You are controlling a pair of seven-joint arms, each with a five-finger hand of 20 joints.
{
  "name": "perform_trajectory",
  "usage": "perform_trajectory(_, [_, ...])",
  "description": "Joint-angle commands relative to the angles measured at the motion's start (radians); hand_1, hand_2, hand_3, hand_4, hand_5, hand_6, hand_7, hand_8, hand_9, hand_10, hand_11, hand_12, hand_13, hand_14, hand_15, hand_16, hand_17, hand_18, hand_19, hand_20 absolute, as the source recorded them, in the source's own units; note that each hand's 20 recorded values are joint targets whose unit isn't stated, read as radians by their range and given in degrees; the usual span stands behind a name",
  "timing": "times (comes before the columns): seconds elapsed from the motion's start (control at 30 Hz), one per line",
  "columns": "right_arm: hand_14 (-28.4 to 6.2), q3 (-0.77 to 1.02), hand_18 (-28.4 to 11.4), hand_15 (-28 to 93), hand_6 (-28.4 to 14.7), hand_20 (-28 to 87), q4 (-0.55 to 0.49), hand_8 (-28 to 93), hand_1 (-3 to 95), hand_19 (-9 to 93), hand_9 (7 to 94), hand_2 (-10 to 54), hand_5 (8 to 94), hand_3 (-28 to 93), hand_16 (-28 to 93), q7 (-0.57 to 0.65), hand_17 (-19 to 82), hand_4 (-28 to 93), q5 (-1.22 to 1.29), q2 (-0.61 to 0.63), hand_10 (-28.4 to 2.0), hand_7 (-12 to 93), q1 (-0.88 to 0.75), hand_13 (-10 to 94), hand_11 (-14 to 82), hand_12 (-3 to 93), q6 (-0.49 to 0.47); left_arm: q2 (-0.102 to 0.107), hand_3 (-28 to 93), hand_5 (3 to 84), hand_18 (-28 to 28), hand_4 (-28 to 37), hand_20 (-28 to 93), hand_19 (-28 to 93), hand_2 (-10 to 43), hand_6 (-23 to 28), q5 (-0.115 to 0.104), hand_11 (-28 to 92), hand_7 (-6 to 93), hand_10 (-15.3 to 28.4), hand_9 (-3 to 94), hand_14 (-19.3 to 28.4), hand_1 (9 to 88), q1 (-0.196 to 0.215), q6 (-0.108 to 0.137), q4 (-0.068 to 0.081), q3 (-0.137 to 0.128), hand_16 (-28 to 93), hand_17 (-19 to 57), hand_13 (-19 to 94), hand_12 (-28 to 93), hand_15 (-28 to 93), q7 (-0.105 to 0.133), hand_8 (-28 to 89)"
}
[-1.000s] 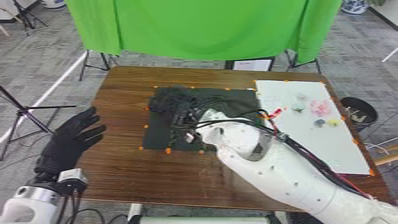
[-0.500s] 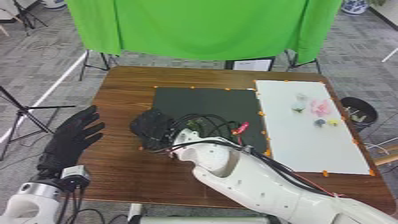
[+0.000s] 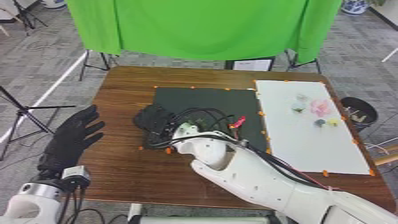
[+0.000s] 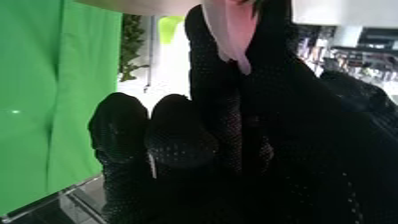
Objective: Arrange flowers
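1. At the left of the scene, over the left side of the brown wooden table (image 3: 124, 175): the robot's left hand (image 3: 67, 142) in black fabric, fingers straight and apart, turned toward the far side, around nothing.
2. Over the left edge of the square black mat (image 3: 200, 97): the robot's black-gloved right hand (image 3: 155, 119), at the end of the white arm reaching in from the near right. Impossible to tell from above: touching the mat or just over it.
3. Clamped between the dark fingers of the right hand (image 4: 293, 135), in the right wrist view: a pale pink, smooth, petal-like piece (image 4: 229, 32), with a speck of green beside it. Too covered by the glove to make out in full.
4. Beside the black cables of the right arm: a small bright red-pink object (image 3: 237, 121), too small to identify.
5. On the long white board (image 3: 311, 150) at the table's right, toward its far part: a fluffy pink flower (image 3: 322, 107), with a small yellow bloom (image 3: 334, 121) and a grey-blue bloom (image 3: 320, 122) on its near side, and a pale green bloom (image 3: 298, 106) to its left.
6. Along the edges of mat and board: small orange markers (image 3: 169, 150).
7. Beyond the table's far edge: a bright green cloth (image 3: 195, 30).
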Motion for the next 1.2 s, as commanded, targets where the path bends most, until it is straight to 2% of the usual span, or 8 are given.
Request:
perform_trajectory(0.03, [-4.3,0.019,-18.8,82,2.1,64,-0.008,6,46.8,93,87.4,-9.5,68.5,85,37,0.034,42,-28,-0.056,-0.006,-3.1,45,0.018,74,10.2,47.0,-0.129,-0.01,81,31.1,20.5,-28.3,10,38,-9.4,0.1,0.006,24,26.7,8.4,20.4,10.8,22.8,0.013,0.0,-0.002,-0.002,3,-8.0,17,19,30,-0.005,-14])
perform_trajectory(0.2, [-5.2,0.038,-19.1,82,1.2,62,-0.023,3,42.5,93,83.9,-9.5,66.1,83,37,0.034,39,-28,-0.053,-0.006,-3.8,43,0.015,72,8.9,43.1,-0.195,-0.009,81,32.3,19.9,-28.3,11,38,-9.5,-0.4,0.005,25,27.9,7.7,20.8,9.9,22.6,0.01,-0.005,0.0,-0.002,3,-7.6,17,19,31,-0.008,-15])
perform_trajectory(0.33, [-5.4,0.044,-19.2,82,0.9,61,-0.027,1,35.7,93,76.6,-9.5,64.3,86,36,0.039,38,-28,-0.044,-0.003,-6.0,37,0.011,70,19.4,31.2,-0.193,-0.01,82,32.8,19.9,-28.3,11,38,-9.5,-0.7,0.005,25,28.3,7.6,20.9,9.9,22.3,0.012,-0.006,0.0,-0.002,3,-7.6,18,19,31,-0.014,-15])
perform_trajectory(0.4, [-5.3,0.043,-19.1,82,1.0,60,-0.031,-8,33.7,93,74.1,-9.5,63.4,87,35,0.059,37,-28,-0.031,0.0,-7.2,36,0.011,70,23.6,24.3,-0.187,-0.009,82,32.7,19.9,-28.3,11,38,-9.5,-0.7,0.006,25,28.3,7.7,20.8,10.0,22.3,0.009,-0.01,0.003,-0.001,3,-7.6,18,19,31,-0.019,-15])
perform_trajectory(0.57, [-5.5,0.061,-19.4,82,0.1,60,-0.072,-16,32.9,93,71.5,-9.5,61.8,86,35,0.083,37,-28,-0.001,0.016,-8.4,35,0.009,69,24.0,22.7,-0.196,-0.012,83,31.6,19.9,-28.3,11,38,-9.5,-1.1,0.006,25,28.0,7.4,20.3,9.9,21.8,0.018,-0.011,0.001,-0.002,2,-7.6,17,18,30,-0.019,-15])
perform_trajectory(0.8, [-6.4,0.169,-19.7,83,-1.9,59,-0.196,-15,31.1,93,64.6,-9.5,54.9,83,33,0.051,35,-28,0.078,0.061,-10.3,34,-0.005,66,23.8,22.4,-0.388,-0.029,82,28.8,20.6,-28.3,11,37,-9.5,-0.4,0.006,23,25.6,7.9,19.4,11.1,21.9,0.049,-0.009,-0.011,-0.022,2,-8.0,17,17,27,-0.021,-14])
perform_trajectory(1.1, [-9.2,0.412,-20.7,84,-5.2,59,-0.378,-13,22.7,90,40.9,-9.5,32.6,88,27,0.159,30,-28,0.248,0.347,-13.8,30,-0.088,54,20.8,22.2,-0.433,-0.06,74,28.8,22.6,-27.2,11,39,-4.1,2.7,0.013,21,21.4,10.0,20.5,14.4,25.7,0.076,-0.011,-0.022,-0.04,2,-8.9,18,17,30,-0.031,-11])
perform_trajectory(1.2, [-9.8,0.494,-21.2,84,-5.3,59,-0.397,-13,22.0,89,36.2,-9.5,28.6,89,26,0.185,28,-28,0.315,0.478,-14.9,29,-0.156,51,19.9,22.9,-0.302,-0.066,73,29.0,23.1,-26.2,11,40,-3.4,3.0,0.013,21,21.1,10.5,20.9,15.1,26.2,0.088,-0.006,-0.024,-0.045,2,-9.0,18,18,30,-0.026,-11])
